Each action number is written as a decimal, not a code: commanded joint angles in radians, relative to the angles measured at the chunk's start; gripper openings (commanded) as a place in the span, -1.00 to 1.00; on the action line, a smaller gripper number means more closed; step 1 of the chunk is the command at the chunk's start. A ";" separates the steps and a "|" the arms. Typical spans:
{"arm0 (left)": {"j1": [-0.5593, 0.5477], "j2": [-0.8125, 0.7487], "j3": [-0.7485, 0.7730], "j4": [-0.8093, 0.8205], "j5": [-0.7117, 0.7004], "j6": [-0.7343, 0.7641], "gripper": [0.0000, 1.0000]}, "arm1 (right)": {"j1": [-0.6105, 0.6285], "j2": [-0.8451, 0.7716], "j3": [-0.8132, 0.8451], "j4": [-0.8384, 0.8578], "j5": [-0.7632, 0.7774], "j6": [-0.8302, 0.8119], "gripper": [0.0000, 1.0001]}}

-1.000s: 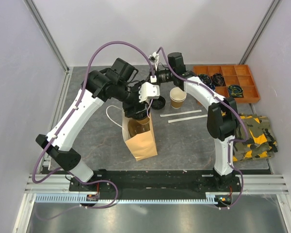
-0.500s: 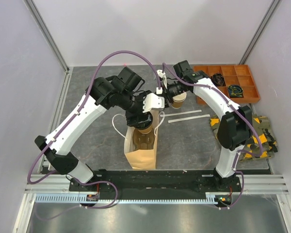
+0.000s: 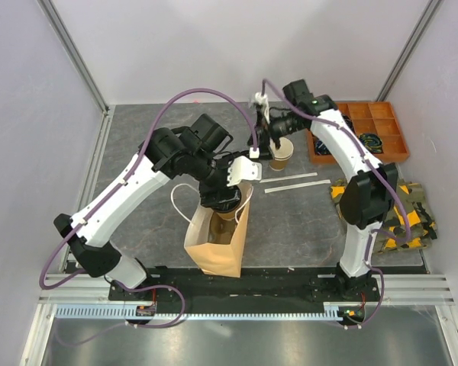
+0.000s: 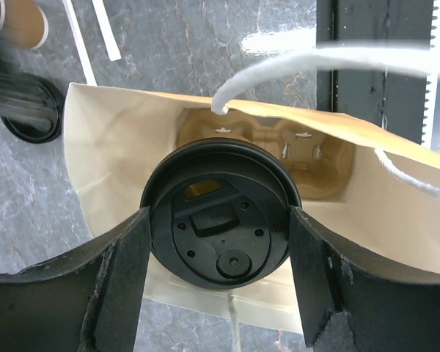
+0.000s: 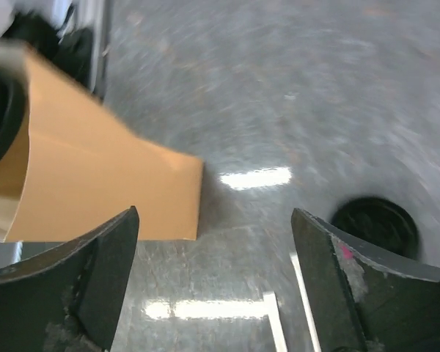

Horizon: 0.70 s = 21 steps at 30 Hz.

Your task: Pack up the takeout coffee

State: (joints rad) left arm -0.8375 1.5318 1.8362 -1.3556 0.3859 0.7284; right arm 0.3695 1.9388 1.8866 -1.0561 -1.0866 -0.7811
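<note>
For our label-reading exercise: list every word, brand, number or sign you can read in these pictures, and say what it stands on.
No text can be read in any view.
Lidded cup: its top bears only moulded shapes, no letters.
Paper bag: plain.
Open cup: plain, as far as shows.
Orange tray: contents too small to tell.
Right wrist view: too blurred to read anything.

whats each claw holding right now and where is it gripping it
The left claw grips a lidded coffee cup by opposite sides at its black lid, above the open paper bag. The right claw is open and holds nothing.
</note>
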 commanded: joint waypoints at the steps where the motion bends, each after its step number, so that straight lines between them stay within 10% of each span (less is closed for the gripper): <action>1: -0.003 -0.059 0.023 -0.017 -0.022 -0.050 -0.26 | -0.083 -0.065 0.085 0.136 0.056 0.471 0.90; 8: -0.002 -0.150 -0.080 0.056 -0.059 -0.083 -0.27 | -0.072 -0.297 -0.066 0.153 0.342 0.996 0.96; 21: 0.000 -0.300 -0.242 0.187 -0.071 -0.215 -0.29 | 0.233 -0.682 -0.447 0.100 0.649 1.086 0.96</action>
State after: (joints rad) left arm -0.8375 1.2793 1.6104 -1.2434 0.3267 0.5823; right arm 0.5308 1.3117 1.5436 -1.0111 -0.5659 0.2020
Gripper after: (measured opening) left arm 0.753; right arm 0.981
